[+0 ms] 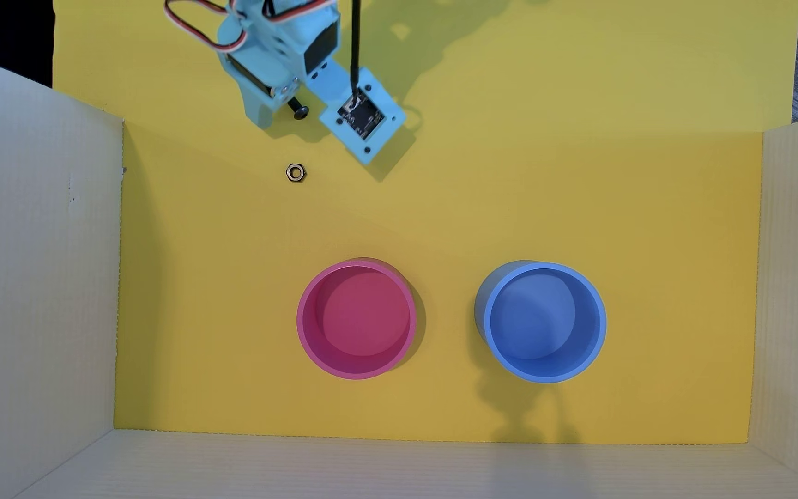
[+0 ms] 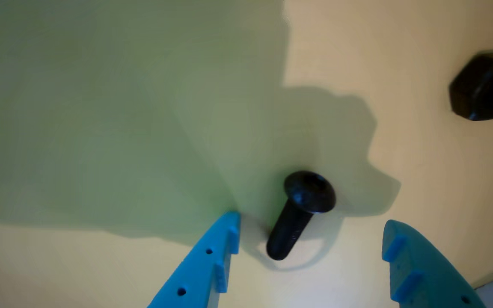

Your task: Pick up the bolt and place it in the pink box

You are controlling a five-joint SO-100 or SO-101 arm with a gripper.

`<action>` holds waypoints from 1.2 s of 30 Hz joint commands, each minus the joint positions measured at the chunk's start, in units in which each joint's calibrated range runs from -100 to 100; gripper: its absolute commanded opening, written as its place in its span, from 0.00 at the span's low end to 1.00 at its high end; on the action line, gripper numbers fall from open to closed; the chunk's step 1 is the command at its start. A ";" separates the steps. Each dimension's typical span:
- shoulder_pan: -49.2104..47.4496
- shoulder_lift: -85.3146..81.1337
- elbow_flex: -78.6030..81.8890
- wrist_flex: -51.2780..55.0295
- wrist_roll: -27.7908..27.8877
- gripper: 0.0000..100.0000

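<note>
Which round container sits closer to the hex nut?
The pink box; it stands almost straight below the hex nut in the overhead view, while the blue container sits farther right.

In the wrist view, the black bolt (image 2: pixel 300 212) lies on the yellow surface (image 2: pixel 101 265) between the spread turquoise fingers (image 2: pixel 206 265), touching neither, its head pointing to one o'clock. A dark hex nut (image 2: pixel 484 87) sits at two o'clock from it, well apart.
</note>
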 commanded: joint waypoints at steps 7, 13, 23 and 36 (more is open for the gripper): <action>-0.04 4.94 -0.84 -3.01 -1.29 0.02; -0.19 4.86 -1.11 -3.44 -1.34 0.01; -0.19 4.69 -15.67 1.19 -1.34 0.01; -7.62 5.36 -36.93 12.09 -1.40 0.01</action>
